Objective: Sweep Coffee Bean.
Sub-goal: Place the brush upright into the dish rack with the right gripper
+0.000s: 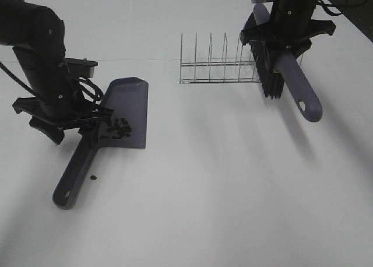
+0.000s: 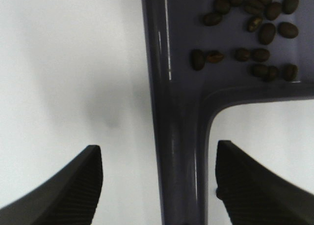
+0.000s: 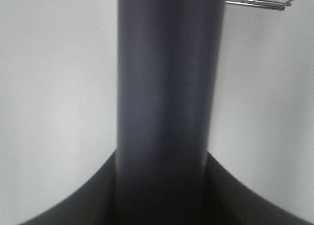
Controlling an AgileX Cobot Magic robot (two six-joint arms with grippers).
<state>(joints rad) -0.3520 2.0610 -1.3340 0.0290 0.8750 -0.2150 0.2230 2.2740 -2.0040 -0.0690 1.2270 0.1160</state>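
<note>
The purple-grey dustpan [image 1: 127, 106] lies on the white table at the left, its handle [image 1: 73, 179] pointing toward the front. Several coffee beans [image 1: 117, 129] lie at the front of the pan, also in the left wrist view [image 2: 255, 33]. One stray bean [image 1: 93, 176] lies on the table beside the handle. My left gripper [image 1: 87, 127] is open and straddles the handle near the pan; its fingers [image 2: 78, 185] stand clear of the handle [image 2: 179, 151]. My right gripper [image 1: 287, 42] is shut on the brush [image 1: 300, 89], held in the air at the back right with its bristles [image 1: 271, 74] hanging down. In the right wrist view the brush handle [image 3: 167, 87] fills the gap.
A wire dish rack [image 1: 218, 66] stands at the back centre, just left of the brush's bristles. The white table [image 1: 221, 179] stretches across the front and right.
</note>
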